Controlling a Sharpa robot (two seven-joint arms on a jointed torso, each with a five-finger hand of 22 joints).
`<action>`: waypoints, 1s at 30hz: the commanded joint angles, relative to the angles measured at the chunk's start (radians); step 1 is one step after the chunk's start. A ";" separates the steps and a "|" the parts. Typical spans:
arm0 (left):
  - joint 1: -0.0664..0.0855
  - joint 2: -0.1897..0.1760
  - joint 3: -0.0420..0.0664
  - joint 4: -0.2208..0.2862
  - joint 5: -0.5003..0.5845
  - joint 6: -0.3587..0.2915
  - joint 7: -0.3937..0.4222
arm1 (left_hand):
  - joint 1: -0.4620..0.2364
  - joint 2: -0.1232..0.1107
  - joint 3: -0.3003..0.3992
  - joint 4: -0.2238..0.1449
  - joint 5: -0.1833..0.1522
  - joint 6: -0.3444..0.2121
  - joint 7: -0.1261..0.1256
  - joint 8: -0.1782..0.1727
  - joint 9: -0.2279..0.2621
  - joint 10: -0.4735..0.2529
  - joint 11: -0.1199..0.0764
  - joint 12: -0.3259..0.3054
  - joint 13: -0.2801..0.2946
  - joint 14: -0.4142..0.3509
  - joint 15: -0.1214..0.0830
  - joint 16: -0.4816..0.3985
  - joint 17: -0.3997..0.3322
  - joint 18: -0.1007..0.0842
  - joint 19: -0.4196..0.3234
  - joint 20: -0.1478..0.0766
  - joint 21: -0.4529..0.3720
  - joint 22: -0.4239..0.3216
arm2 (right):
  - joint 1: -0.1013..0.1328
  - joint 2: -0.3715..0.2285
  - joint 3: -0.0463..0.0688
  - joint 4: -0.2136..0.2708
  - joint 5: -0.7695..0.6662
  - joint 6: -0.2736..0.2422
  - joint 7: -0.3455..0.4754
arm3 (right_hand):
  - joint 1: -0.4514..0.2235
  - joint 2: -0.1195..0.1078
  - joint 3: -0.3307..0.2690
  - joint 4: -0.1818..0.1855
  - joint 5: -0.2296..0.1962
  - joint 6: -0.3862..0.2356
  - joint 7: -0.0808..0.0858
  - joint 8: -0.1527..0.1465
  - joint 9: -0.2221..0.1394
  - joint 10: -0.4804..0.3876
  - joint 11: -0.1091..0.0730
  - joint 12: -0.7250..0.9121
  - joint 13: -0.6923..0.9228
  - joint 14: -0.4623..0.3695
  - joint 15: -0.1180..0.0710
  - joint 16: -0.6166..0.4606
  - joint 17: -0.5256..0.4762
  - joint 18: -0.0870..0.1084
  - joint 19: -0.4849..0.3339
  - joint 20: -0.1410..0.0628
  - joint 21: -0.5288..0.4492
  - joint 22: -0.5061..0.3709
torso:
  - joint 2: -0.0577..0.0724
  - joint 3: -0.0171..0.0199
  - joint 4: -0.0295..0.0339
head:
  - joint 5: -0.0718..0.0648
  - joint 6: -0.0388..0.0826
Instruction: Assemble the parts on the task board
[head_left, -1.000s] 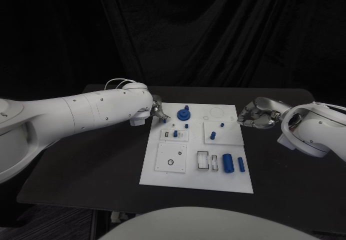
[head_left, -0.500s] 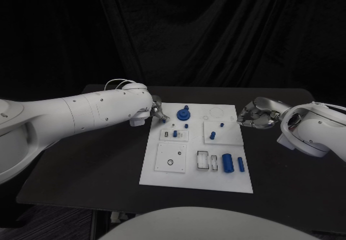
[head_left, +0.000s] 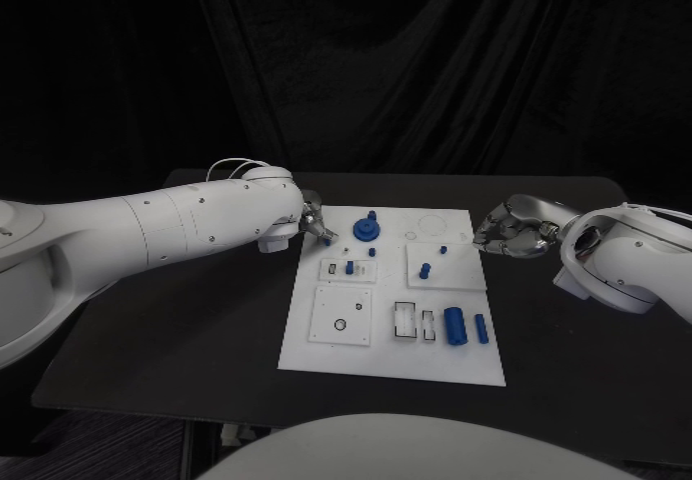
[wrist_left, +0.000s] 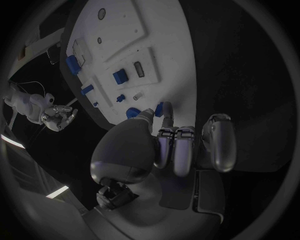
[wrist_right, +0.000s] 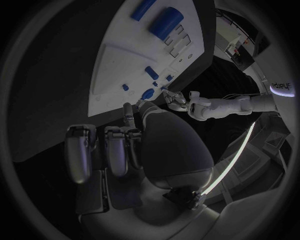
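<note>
The only lettering shows in the right wrist view: a short pale word, mirrored or turned, on the robot's own white body, above a lit strip at the circle's rim, too small to read with certainty. The task board (head_left: 361, 358) carries no readable print or numbers.

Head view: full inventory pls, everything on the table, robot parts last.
Task board: one, white, middle of the black table.
Table: one, black, under the board.
Round part: one, blue, far end of the board near the left hand.
Small parts: a few, blue, mid board; exact count unclear.
Large cylinder: one, blue, near right area of the board.
Slim part: one, blue, beside the large cylinder.
Left hand: silver, at the board's far left edge.
Right hand: silver, fingers curled, just off the board's right edge.
</note>
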 joint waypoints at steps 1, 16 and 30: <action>-0.002 0.002 0.001 0.002 0.006 -0.022 0.014 | 0.003 -0.004 -0.006 0.002 -0.007 -0.016 0.002 0.007 0.011 0.104 0.005 0.003 0.263 0.104 0.006 0.003 0.263 0.011 -0.001 0.002 0.002 0.190 | -0.003 0.000 0.001 0.002 -0.002 0.012 -0.014 | 0.011 -0.002 0.006 0.001 0.007 0.001 0.000 0.000 -0.001 0.106 0.003 -0.002 0.263 0.101 0.005 0.000 0.256 -0.002 0.074 0.006 -0.007 0.244 | 0.000 0.0001 -0.0013 | 0.002 0.000; -0.002 0.004 0.001 0.000 0.006 -0.035 0.020 | 0.013 0.000 -0.012 0.000 -0.009 -0.072 0.011 0.039 0.080 0.104 0.012 0.003 0.263 0.104 0.012 0.003 0.263 0.011 -0.003 0.008 0.001 0.189 | -0.003 -0.001 0.001 0.001 -0.002 0.020 -0.021 | 0.012 -0.003 0.006 0.001 0.008 0.000 0.001 0.000 -0.002 0.106 0.004 -0.002 0.263 0.101 0.005 0.000 0.256 -0.002 0.074 0.006 -0.007 0.244 | 0.000 0.0002 -0.0003 | 0.002 0.000; -0.003 0.005 0.001 0.000 0.006 -0.030 0.013 | 0.029 0.008 -0.007 -0.009 0.009 -0.089 0.009 0.067 0.118 0.104 0.012 0.003 0.263 0.104 0.013 0.003 0.263 0.012 -0.005 0.010 0.000 0.188 | -0.003 -0.001 0.001 0.003 -0.002 0.030 -0.026 | 0.012 -0.003 0.006 0.001 0.008 0.000 0.001 0.000 -0.002 0.106 0.004 -0.002 0.263 0.101 0.005 0.000 0.256 -0.002 0.074 0.006 -0.007 0.244 | 0.000 0.0002 -0.0007 | 0.005 0.000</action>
